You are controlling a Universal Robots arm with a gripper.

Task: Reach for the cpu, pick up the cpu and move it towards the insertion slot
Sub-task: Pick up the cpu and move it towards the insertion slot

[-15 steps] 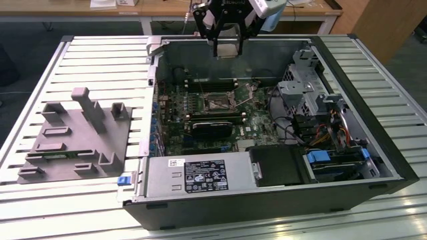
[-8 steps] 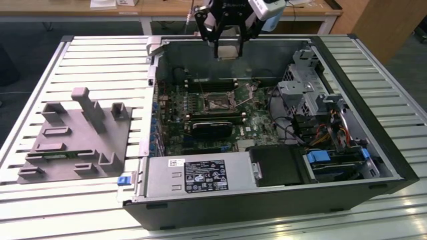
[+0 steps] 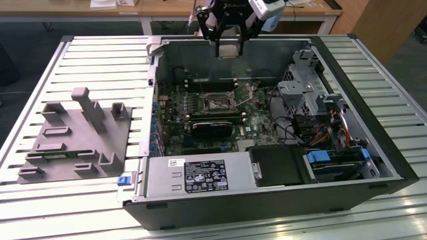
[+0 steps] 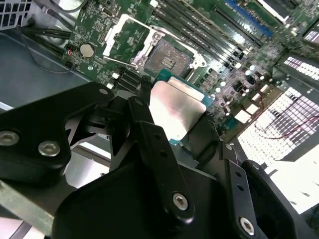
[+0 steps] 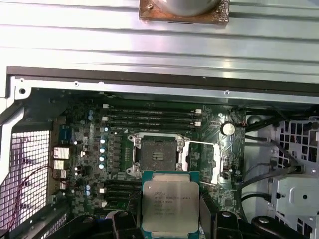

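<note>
While the gripper hangs over the far wall of the open PC case in the exterior view, fingers clamped on the cpu, both wrist views show the chip's silver lid above the motherboard, near the insertion slot, not touching; socket frame open, lever raised.

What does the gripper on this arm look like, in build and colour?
The gripper is matte black, built from flat angular linkage plates joined by silver screw heads, clearest in the second wrist view. In the exterior view a white-and-grey housing sits beside its upper part.
</note>
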